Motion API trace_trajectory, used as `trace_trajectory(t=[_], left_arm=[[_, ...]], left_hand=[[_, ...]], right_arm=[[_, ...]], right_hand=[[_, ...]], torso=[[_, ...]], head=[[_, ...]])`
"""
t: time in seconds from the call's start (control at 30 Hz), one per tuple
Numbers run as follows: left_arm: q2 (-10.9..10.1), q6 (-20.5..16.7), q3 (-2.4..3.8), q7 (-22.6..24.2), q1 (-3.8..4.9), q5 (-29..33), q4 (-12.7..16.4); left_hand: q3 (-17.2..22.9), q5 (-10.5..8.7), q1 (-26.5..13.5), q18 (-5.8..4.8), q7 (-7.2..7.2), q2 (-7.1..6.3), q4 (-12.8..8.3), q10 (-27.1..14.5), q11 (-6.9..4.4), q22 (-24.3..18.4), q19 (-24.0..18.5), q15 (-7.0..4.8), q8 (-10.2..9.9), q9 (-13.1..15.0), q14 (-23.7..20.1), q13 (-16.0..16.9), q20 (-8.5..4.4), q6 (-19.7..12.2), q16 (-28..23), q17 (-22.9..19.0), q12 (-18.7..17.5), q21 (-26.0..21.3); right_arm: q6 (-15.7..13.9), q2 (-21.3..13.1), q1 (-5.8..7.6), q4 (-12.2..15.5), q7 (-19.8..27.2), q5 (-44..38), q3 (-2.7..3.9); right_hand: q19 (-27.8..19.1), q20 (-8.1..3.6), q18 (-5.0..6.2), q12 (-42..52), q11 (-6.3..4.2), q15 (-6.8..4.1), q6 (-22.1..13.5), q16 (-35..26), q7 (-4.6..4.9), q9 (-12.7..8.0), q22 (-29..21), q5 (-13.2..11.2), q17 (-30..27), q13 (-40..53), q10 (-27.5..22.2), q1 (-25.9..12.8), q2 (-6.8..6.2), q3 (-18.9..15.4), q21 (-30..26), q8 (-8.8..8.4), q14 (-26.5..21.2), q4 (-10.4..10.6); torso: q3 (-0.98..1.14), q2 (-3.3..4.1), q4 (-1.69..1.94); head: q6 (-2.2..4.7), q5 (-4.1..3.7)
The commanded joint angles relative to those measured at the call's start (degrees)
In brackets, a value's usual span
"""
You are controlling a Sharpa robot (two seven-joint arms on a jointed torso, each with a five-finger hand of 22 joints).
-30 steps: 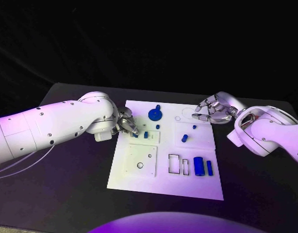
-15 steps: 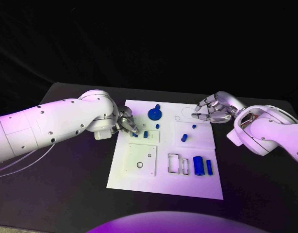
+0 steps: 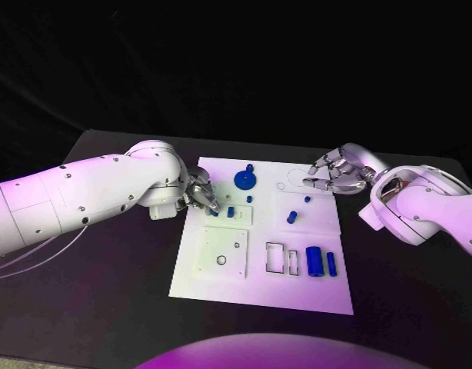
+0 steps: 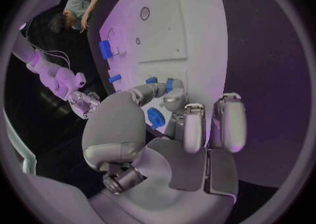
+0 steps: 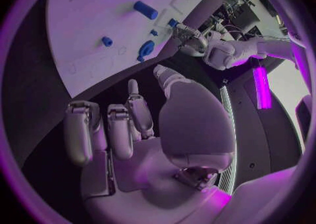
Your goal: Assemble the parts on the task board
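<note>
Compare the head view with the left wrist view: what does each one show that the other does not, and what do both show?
Head view alone: the whole task board.

Left wrist view alone: the left hand's palm side, its fingertips touching small blue parts.

Both: the left hand at the board's left edge, the right hand and the blue disc.

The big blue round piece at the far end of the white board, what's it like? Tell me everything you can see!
The big blue round piece is a dark blue disc that looks like plastic, lying flat on the white task board near its far edge. A smaller blue knob sits at its far side; whether the two are joined cannot be told. Nothing touches it: the left hand works at small blue parts nearer the board's left edge, and the right hand hovers by the far right corner, holding nothing.
</note>
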Motion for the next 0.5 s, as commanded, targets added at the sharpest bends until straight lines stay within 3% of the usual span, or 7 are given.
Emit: trace_trajectory(t=[0.03,0.13,0.5], left_arm=[[0.34,1.29,-0.21,-0.9,-0.22,0.11,-0.06],[0.51,1.38,-0.23,-1.27,-0.2,0.32,-0.2],[1.09,2.45,-0.4,-2.31,-0.18,0.52,-0.59]], left_hand=[[8.57,1.31,-1.16,0.8,-2.03,0.03,-9.33,0.76,0.0,12.38,1.2,-0.27,0.18,-0.1,5.95,0.32,-0.47,2.56,0.21,15.1,0.45,0.18],[7.59,2.87,-2.29,0.83,-2.02,-0.18,-9.42,1.16,0.08,12.33,1.12,-0.28,0.2,-0.29,5.95,0.68,-0.41,2.89,0.21,15.1,0.75,0.05],[5.47,2.13,-3.63,0.78,-2.34,0.04,-8.46,1.84,-0.08,12.38,1.2,-0.31,0.25,-0.55,5.95,1.49,-0.25,3.55,0.21,15.1,1.4,0.2]], right_arm=[[0.59,0.05,-0.04,0.08,0.2,-0.24,0.0],[0.59,0.05,-0.04,0.09,0.19,-0.24,0.0],[0.58,0.0,-0.04,0.15,0.19,-0.25,0.0]], right_hand=[[1.9,-0.48,0.95,0.05,-0.44,-0.41,-0.37,-0.26,-0.18,0.08,11.88,0.31,13.47,0.84,0.05,0.24,0.25,0.04,-0.24,0.29,5.63,0.29],[1.9,-0.48,0.95,0.05,-0.44,-0.41,-0.37,-0.26,-0.18,0.08,11.88,0.31,13.47,0.84,0.05,0.24,0.25,0.04,-0.24,0.29,5.63,0.29],[1.87,-0.51,0.97,-0.05,-0.46,-0.44,-0.5,-0.29,-0.19,0.37,11.86,0.33,13.43,0.72,-0.04,0.47,0.24,-0.18,-0.34,0.32,5.62,0.61]], torso=[[0.01,0.0,0.0],[0.02,0.0,0.0],[0.02,-0.01,-0.04]], head=[[-0.05,0.01],[-0.07,0.01],[-0.2,-0.02]])
